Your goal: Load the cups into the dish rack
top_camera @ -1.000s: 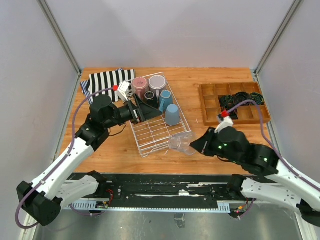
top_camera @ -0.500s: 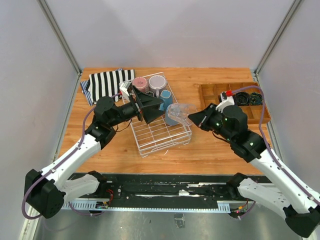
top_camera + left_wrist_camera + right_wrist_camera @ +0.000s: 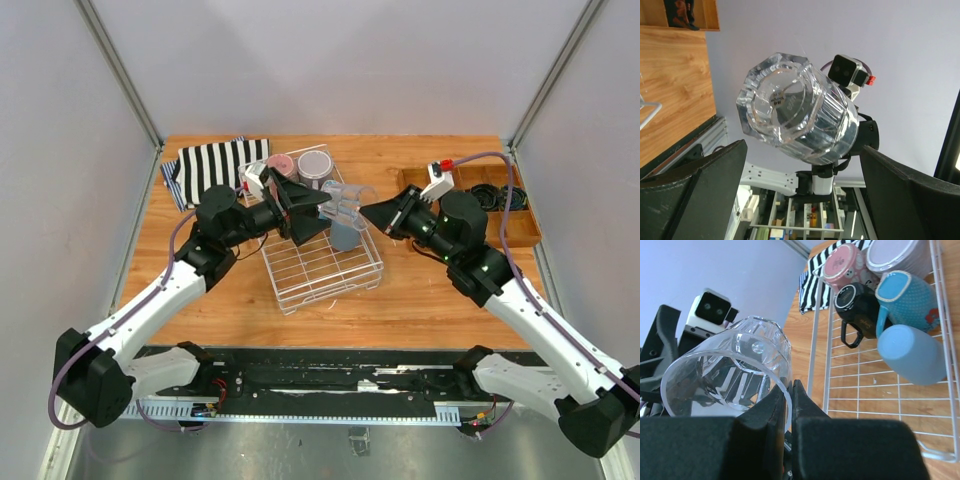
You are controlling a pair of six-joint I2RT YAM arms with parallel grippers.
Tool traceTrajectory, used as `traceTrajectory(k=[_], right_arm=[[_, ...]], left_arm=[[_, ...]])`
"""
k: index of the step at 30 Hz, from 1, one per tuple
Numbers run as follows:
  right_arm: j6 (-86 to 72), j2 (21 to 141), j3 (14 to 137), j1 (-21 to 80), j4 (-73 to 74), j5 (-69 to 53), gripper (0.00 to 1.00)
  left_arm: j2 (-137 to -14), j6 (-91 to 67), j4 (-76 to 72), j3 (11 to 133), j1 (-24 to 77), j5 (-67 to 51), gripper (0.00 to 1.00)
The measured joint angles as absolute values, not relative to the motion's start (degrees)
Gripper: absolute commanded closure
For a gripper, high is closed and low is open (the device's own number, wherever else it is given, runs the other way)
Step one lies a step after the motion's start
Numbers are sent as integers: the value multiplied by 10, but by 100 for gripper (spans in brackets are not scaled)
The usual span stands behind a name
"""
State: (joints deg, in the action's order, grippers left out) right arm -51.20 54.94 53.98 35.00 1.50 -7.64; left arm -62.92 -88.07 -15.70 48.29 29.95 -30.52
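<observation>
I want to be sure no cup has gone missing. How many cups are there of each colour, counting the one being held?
Pink: 1, the pink mug
Grey-lilac: 1, the grey-lilac cup
Dark: 1, the dark mug
Blue: 2, the blue mug and the light blue tumbler
Clear: 1, the clear glass, held by the right tool
Total: 6

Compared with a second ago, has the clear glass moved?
Yes. The clear glass went from beside the dish rack's near right corner toward its far end, over the rack.

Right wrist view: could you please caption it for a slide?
Right gripper pinching the clear glass rim near the half-loaded dish rack.
</observation>
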Motion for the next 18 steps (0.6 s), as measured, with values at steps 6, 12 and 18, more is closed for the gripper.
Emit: traceTrajectory(k=[6, 12, 18], right_arm=[[-531, 575, 540, 350, -23, -106, 99], [-550, 585, 540, 349, -46, -119, 99], [-555, 585, 540, 349, -60, -130, 99]], left_arm=[[-658, -878, -156, 501, 300, -290, 0], [-669, -884, -171, 507, 300, -272, 2], [-670, -898, -193, 507, 299, -249, 6]])
